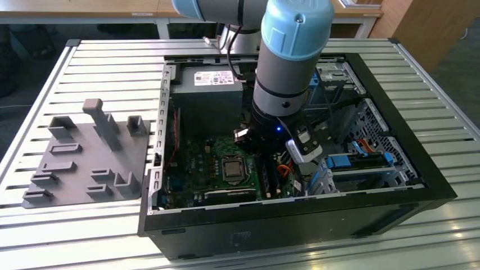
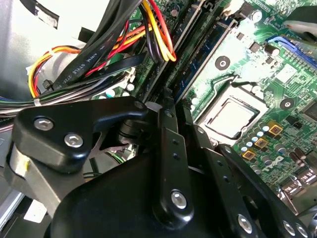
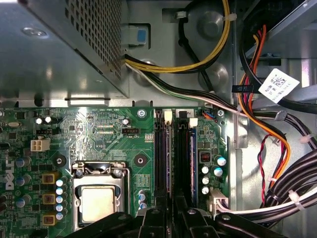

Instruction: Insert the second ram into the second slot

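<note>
Hanging low inside the computer case point(image 1: 300, 216), the gripper point(image 2: 176, 108) is just beside the processor point(image 2: 230, 116), over the two black memory slots point(image 3: 162, 158). Whether it is pinching something or is loose I cannot tell, because its own black body covers that place in both wrist views. The second ram point(image 3: 192, 158), a thin blue stick, stands on its edge in these slots, parallel to the processor's side and near to it. In the first wrist view it seems to sit in the slot farther from the processor, but I cannot say this for sure. The green board point(image 3: 99, 134) lies flat around the processor. Past the slots, on the side away from the processor, there are bundles of black, red, orange and yellow cables point(image 3: 297, 178). Farther still from the processor is a grey metal box point(image 3: 59, 54) with a perforated side. In the exterior view the arm point(image 1: 289, 73) stands over the processor, the case lies open on a slatted table point(image 1: 98, 67), and a grey tray point(image 1: 82, 163) with upright pegs is well apart from the processor, outside the case.
</note>
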